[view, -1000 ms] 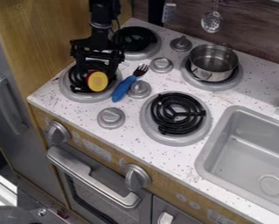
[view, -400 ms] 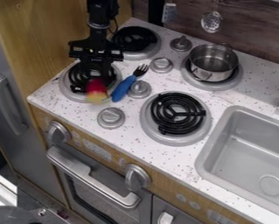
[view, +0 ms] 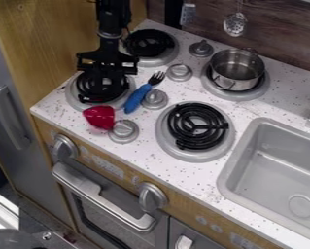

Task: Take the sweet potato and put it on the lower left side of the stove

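The sweet potato [view: 100, 116], its red side showing and a little blurred, is at the front left of the white speckled table [view: 202, 177]. It is right by the near rim of the front left burner [view: 73, 96] and beside the nearest small grey knob [view: 124, 130]; whether it touches either, I cannot tell. The black gripper [view: 105, 80] hangs down from the top of the view over that same burner, farther back than the sweet potato and apart from it. The jaws are black against a black coil (not much help to the eye), so I cannot tell whether they are open or closed, but the sweet potato is not between them.

A fork [view: 138, 97] with a blue handle lies slantwise between the front left burner and a second grey knob [view: 155, 99], tines toward the back. Two more knobs [view: 180, 72] stand farther back, between the rear burners. Behind the gripper is the rear left burner [view: 148, 43]; a metal pot [view: 237, 68] sits upright on the rear right burner [view: 264, 90]. The front right burner [view: 197, 125] has its black coil in full view, and to its right is the grey sink [view: 274, 180]. A slotted spoon [view: 235, 24] and a spatula [view: 187, 13] hang at the back wall.
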